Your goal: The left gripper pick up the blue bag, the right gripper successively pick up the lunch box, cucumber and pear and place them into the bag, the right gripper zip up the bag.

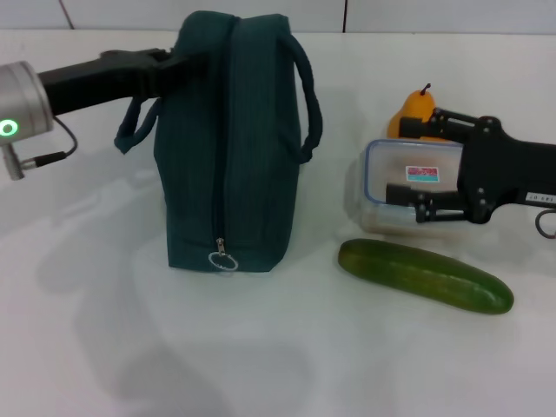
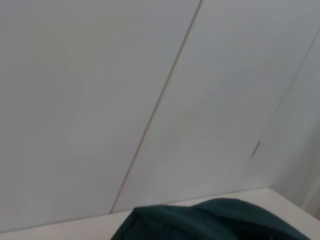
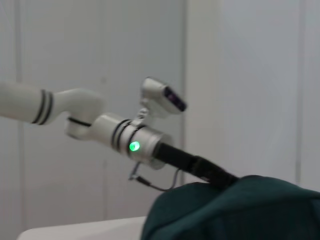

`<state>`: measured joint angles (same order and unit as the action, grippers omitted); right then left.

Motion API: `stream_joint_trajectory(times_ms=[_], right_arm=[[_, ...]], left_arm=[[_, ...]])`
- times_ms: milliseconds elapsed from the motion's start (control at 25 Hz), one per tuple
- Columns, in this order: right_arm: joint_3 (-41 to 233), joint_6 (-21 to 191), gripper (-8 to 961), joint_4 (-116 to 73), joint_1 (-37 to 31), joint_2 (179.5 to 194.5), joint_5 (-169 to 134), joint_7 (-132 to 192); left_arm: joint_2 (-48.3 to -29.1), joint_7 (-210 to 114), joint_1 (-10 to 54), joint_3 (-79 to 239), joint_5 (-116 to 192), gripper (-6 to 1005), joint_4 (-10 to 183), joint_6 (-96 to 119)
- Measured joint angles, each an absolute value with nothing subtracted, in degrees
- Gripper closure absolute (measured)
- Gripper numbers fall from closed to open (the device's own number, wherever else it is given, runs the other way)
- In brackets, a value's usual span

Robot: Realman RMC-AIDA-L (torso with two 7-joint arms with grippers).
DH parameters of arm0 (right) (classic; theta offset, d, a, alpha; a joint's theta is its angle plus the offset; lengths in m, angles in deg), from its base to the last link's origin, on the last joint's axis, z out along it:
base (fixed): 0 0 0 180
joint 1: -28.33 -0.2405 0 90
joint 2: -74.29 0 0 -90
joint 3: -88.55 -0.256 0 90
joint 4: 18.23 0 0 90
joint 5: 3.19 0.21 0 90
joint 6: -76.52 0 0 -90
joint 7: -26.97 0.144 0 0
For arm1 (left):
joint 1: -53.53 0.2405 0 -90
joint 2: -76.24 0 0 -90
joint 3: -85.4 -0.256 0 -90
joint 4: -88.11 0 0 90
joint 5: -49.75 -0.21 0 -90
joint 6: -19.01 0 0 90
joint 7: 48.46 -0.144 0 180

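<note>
The blue bag (image 1: pixel 230 148) stands zipped on the white table, its ring zipper pull (image 1: pixel 223 259) at the near end. My left gripper (image 1: pixel 176 62) reaches in from the left and meets the bag's far top corner by a handle; the right wrist view shows the left gripper (image 3: pixel 219 177) running into the bag (image 3: pixel 240 210). Part of the bag (image 2: pixel 215 220) also shows in the left wrist view. My right gripper (image 1: pixel 396 162) is open and hovers well above the clear lunch box (image 1: pixel 427 158). The pear (image 1: pixel 417 106) stands just behind the box. The cucumber (image 1: pixel 423 275) lies in front of it.
Bare white table (image 1: pixel 130 347) stretches in front and to the left of the bag. A panelled wall (image 1: pixel 261 13) closes the far edge. The bag's rope handles (image 1: pixel 308 104) hang off both its sides.
</note>
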<state>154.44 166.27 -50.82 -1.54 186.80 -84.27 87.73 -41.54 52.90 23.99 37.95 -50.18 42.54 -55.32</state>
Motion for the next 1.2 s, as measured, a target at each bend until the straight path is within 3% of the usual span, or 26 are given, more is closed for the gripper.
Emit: stream_joint_trajectory(times_ms=[200,480,1200], right_arm=[[149.3,163.8,69,-48.3,-0.9,188.58,-84.1,86.9],[137.9,163.6,70,-40.3,-0.7,189.6,-82.5,86.1],[134.2,164.5,70,-17.7,3.0,190.27,-54.2,85.4]], left_arm=[[-40.92,49.8,21.4,37.9,-49.9,715,47.2,-54.4],[-42.7,44.5,20.4,38.0,-46.7,935,47.3,-52.8],[-43.3,35.4,15.3,35.9,-43.8,952,52.8,-47.4]])
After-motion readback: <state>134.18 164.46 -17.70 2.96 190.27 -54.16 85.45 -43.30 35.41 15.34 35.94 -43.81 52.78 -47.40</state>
